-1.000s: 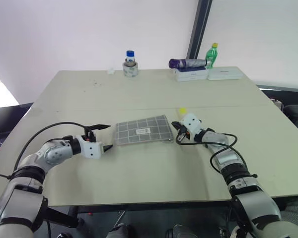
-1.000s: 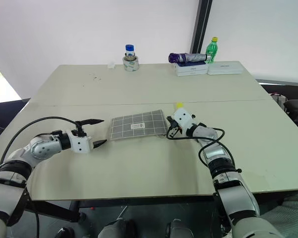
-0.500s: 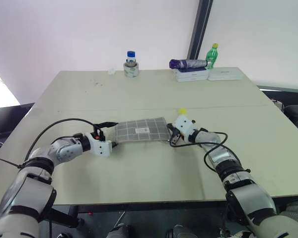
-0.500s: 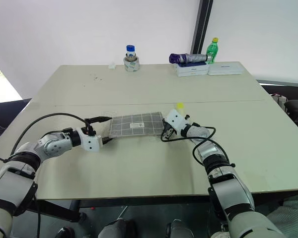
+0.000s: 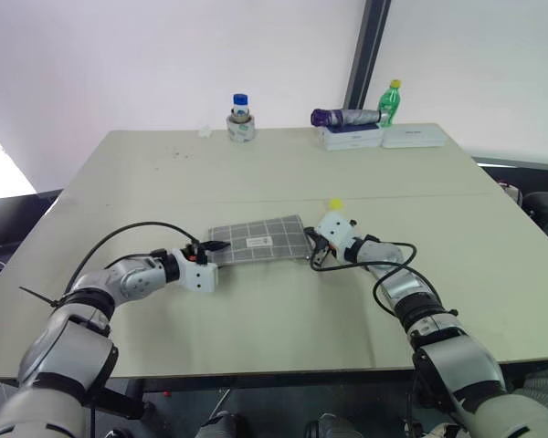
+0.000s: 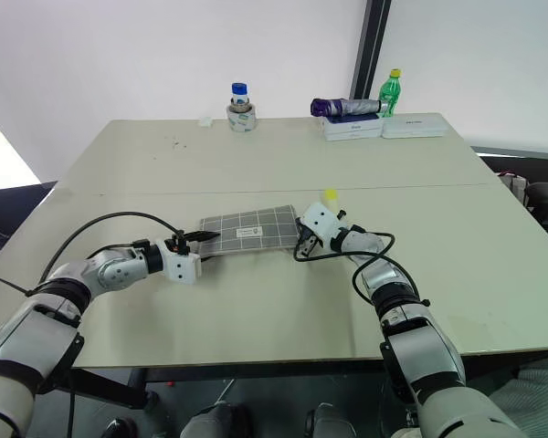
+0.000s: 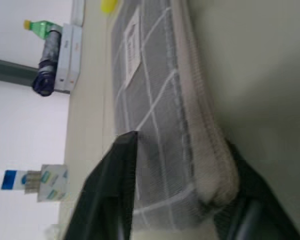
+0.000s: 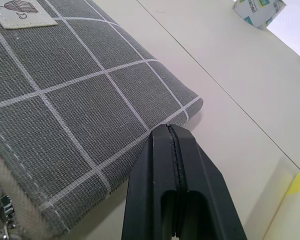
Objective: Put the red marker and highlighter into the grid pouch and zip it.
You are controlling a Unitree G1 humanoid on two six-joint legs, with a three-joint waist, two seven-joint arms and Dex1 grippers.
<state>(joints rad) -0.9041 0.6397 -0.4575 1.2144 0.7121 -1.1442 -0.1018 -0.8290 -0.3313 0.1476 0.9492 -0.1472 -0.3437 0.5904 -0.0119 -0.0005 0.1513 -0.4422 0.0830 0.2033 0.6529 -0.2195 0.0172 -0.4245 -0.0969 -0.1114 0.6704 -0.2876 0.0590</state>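
Pinching the grid pouch [image 5: 258, 240] corner with my left gripper [image 5: 212, 253], right gripper [image 6: 303, 245] shut and empty, I may drag it toward nine o'clock.

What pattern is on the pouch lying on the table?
The grid pouch is grey fabric crossed by thin white grid lines, clearest in the right wrist view.

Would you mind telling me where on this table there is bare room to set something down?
The widest free patch lies between the grid pouch and the far-edge row: jar, folded umbrella, green bottle. The near strip in front of the pouch is bare too. It is crowded at the pouch, with the left gripper, right gripper and highlighter.
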